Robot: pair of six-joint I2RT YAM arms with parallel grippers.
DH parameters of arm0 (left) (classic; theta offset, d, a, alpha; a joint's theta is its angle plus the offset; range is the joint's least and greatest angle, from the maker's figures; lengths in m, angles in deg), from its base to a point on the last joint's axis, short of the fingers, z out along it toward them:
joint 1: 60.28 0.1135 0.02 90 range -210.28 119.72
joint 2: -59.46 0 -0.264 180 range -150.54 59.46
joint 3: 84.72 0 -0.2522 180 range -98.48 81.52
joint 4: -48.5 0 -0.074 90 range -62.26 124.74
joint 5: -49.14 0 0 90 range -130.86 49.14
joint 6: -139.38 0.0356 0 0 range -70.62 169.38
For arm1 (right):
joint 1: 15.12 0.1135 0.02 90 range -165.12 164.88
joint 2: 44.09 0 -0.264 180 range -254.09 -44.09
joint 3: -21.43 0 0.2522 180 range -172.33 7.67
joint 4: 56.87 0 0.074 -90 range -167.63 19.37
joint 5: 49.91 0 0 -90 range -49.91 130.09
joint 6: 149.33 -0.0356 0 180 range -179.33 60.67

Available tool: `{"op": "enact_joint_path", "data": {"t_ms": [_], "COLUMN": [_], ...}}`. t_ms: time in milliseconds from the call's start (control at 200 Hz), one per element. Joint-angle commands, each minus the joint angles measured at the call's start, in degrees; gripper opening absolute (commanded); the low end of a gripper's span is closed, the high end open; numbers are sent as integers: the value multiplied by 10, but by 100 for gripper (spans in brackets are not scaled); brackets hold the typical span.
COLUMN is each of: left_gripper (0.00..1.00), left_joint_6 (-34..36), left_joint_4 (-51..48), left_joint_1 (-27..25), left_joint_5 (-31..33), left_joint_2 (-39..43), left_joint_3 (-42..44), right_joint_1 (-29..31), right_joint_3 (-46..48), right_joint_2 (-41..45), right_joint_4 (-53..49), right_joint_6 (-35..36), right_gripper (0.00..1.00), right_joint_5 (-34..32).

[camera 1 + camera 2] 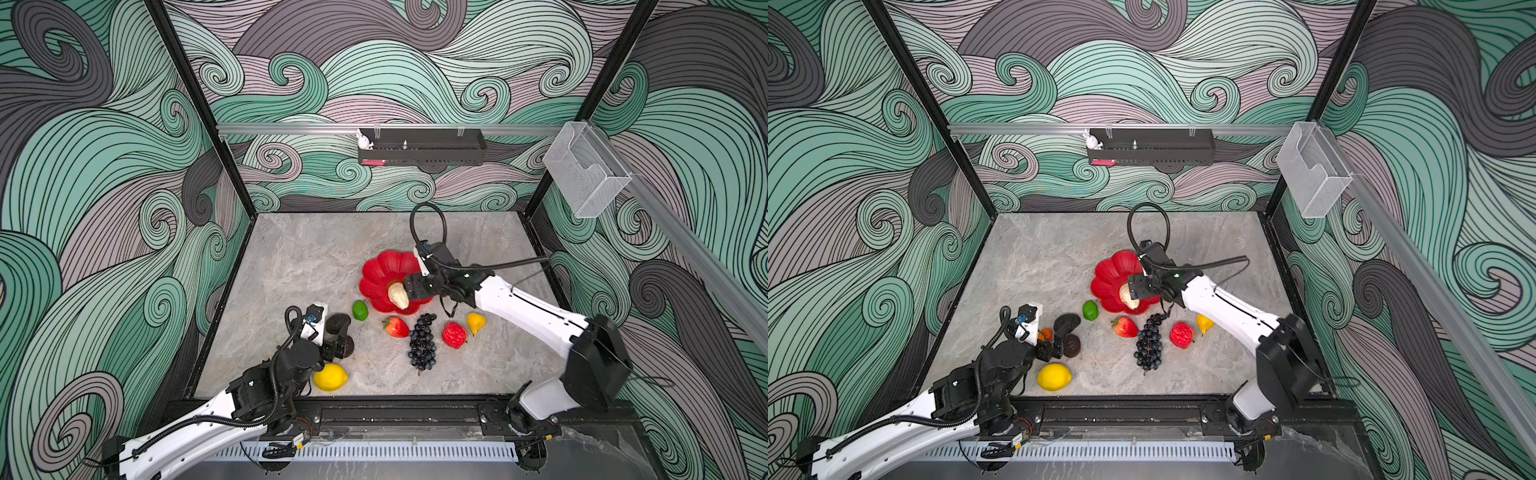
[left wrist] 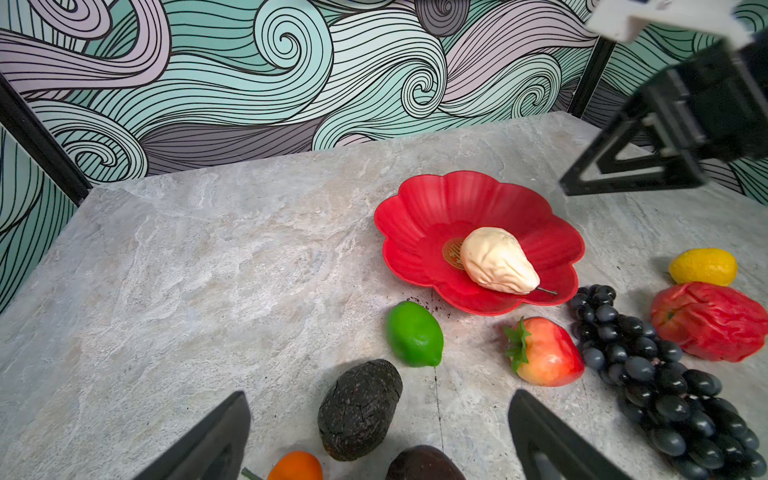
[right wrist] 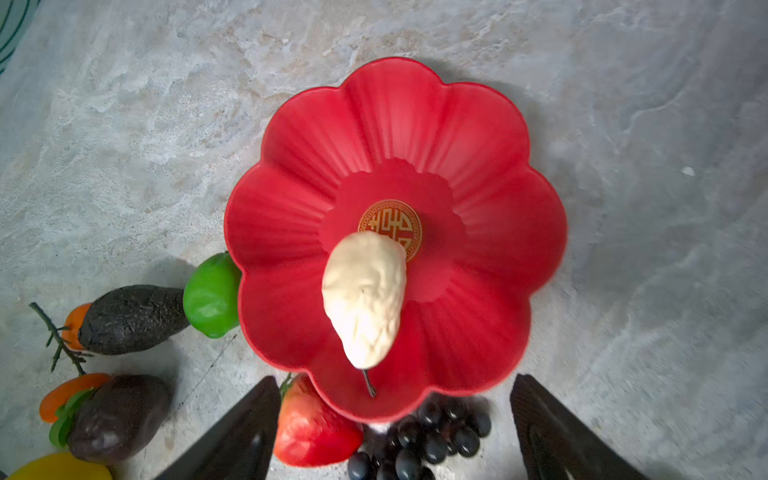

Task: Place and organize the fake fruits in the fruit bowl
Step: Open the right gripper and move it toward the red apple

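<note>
The right jaws are spread wide and empty above the fruit bowl (image 3: 478,145), a glossy red flower-shaped dish with a gold emblem (image 3: 390,220), in which one cream lumpy fruit (image 3: 365,295) is laid with its stem toward the jaws. The left jaws are held fully apart, gripping nothing, close to two dark avocados (image 2: 359,409) (image 2: 422,463) and two oranges (image 3: 75,322) (image 3: 68,392). Lying on the worktop (image 1: 316,249) near the bowl are counted one lime (image 2: 413,334), one strawberry (image 2: 544,353), one grape bunch (image 2: 665,395), one red wrinkled fruit (image 2: 710,320), one yellow pear (image 2: 704,266) and one lemon (image 1: 330,377).
</note>
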Motion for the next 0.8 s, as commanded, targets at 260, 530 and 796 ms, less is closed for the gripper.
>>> {"op": "enact_joint_path", "data": {"t_ms": [260,530,796], "left_gripper": [99,99,99], "left_joint_6": [6,10,16], "left_joint_4": [16,20,24], "left_joint_1": [5,4,4], "left_joint_5": [6,0,-5], "left_joint_2": [-5,-11,-14], "left_joint_3": [-3,-2,-1], "right_joint_1": [-13,-40,-40], "right_joint_3": [195,271,298], "right_joint_2": [220,276,239], "right_joint_4": [-92,-80,-17], "right_joint_6": [-157,-203,-225], "right_gripper": [86,90,90], "right_joint_5": [-35,-24,12]}}
